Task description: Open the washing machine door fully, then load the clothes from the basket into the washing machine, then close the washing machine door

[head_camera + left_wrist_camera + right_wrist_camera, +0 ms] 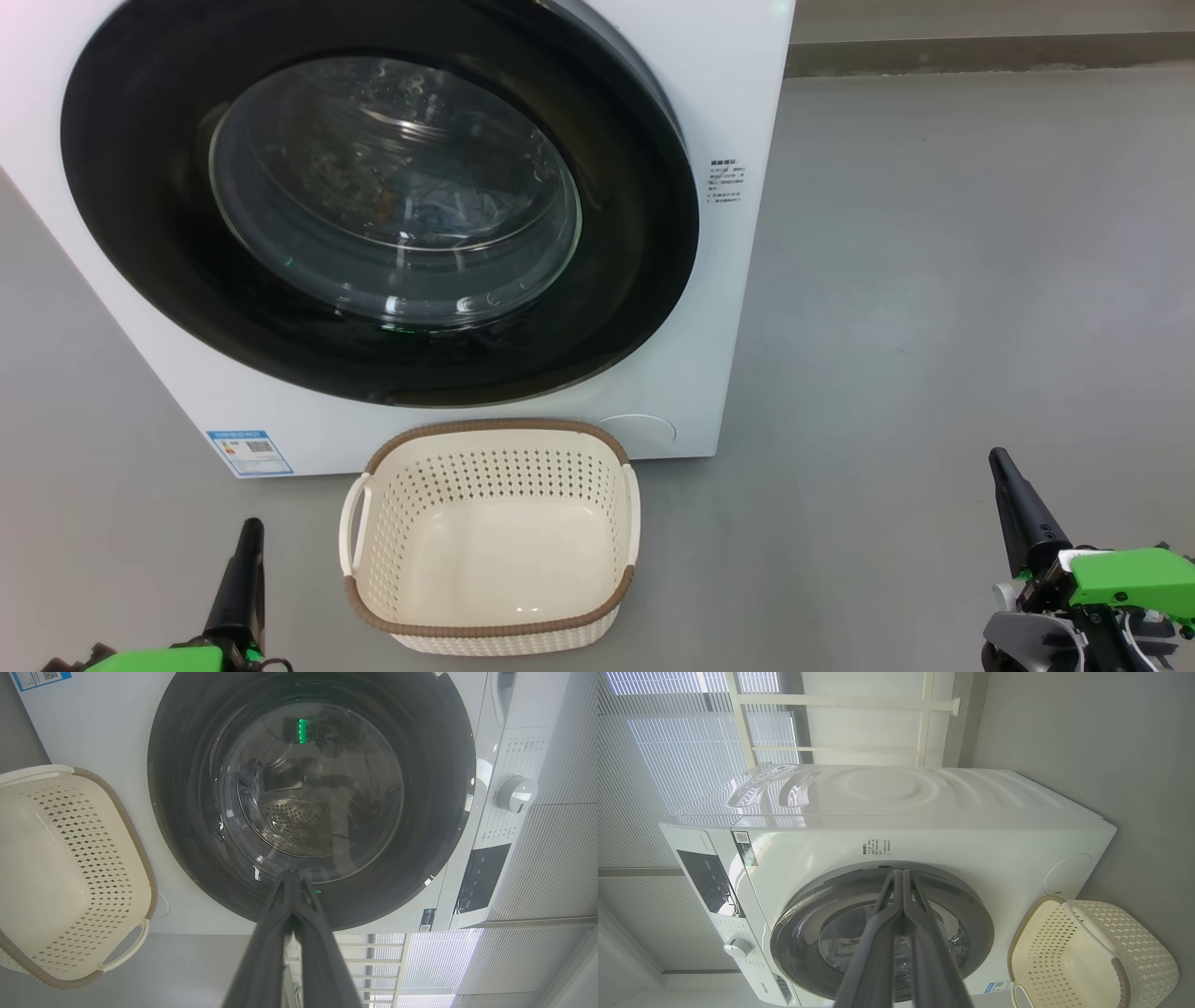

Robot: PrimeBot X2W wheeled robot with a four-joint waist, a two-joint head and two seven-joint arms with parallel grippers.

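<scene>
The white washing machine (738, 280) stands in front of me. The washing machine door (140, 233), with its black rim and clear glass centre, lies flat against the machine's front. Behind the glass a dim pale-blue patch (457, 207) looks like the clothes in the drum. The cream basket (485, 427) sits on the floor below the door with nothing in it. My left gripper (250, 532) is shut and empty at the lower left, left of the basket. My right gripper (1001, 462) is shut and empty at the lower right, well clear of the machine.
Grey floor (934, 280) stretches to the right of the machine up to a wall base (980, 56). The left wrist view shows the control dial (516, 794) and dark panel (481, 877) beside the door. Blinds (654, 765) hang behind the machine.
</scene>
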